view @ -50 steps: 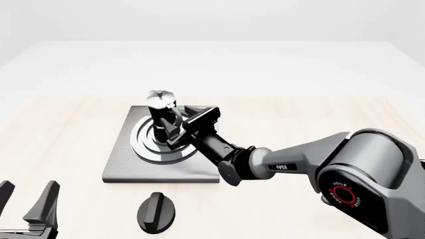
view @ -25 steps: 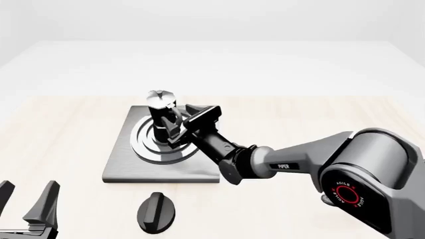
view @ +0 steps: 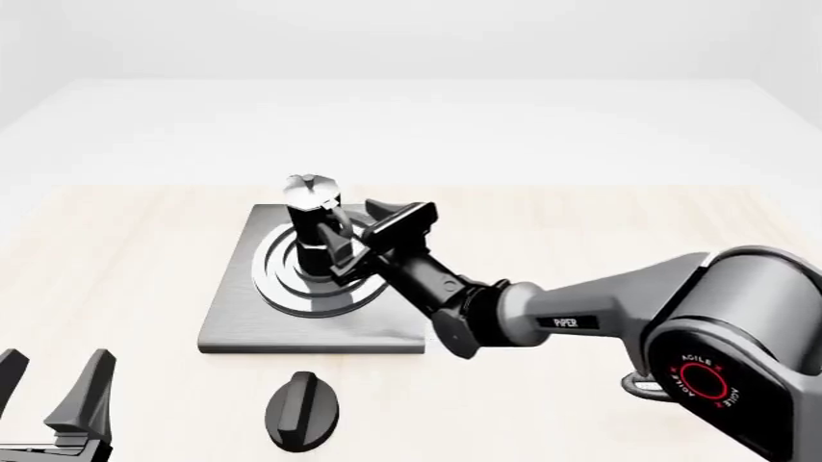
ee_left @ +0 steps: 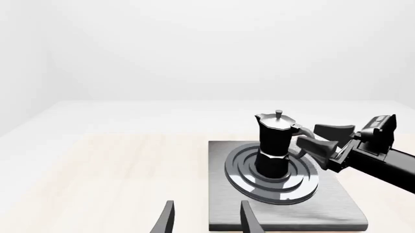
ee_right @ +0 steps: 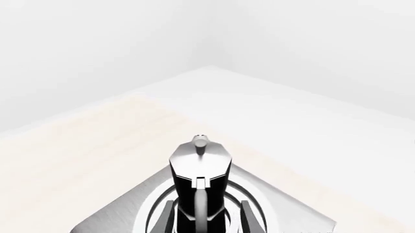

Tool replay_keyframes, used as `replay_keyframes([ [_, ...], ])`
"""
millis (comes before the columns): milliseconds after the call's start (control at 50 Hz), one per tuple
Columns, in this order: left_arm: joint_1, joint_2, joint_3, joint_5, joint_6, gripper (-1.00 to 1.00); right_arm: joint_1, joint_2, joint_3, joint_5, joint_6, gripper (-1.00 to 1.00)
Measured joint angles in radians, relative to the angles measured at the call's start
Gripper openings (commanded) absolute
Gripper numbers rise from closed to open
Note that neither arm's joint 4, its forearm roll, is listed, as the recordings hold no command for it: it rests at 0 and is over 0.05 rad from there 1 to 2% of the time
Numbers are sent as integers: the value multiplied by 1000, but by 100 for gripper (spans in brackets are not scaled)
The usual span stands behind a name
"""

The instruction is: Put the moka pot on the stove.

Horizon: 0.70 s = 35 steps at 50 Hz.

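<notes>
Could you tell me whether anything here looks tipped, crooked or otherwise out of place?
Nothing stands out. The moka pot stands upright on the ring burner of the stove, lid closed. The right gripper is open, its fingers on either side of the pot's handle. The knob lies on the table in front of the stove.

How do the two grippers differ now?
The right gripper reaches over the stove, its fingers either side of the moka pot's handle and apparently apart; the left gripper waits at the table's near edge, open around nothing. The right arm is stretched forward; the left is barely visible. Both have dark fingers.
</notes>
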Motion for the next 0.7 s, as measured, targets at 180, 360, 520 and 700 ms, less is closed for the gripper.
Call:
replay_keyframes([
  [180,0,0,0,0,0,100,-5,-28,29,-6,0,100],
  [360,0,0,0,0,0,100,-6,-54,54,-9,1,100],
  [520,0,0,0,0,0,100,-8,-78,81,-13,0,100],
  [700,0,0,0,0,0,100,-16,-99,108,-18,-2,100],
])
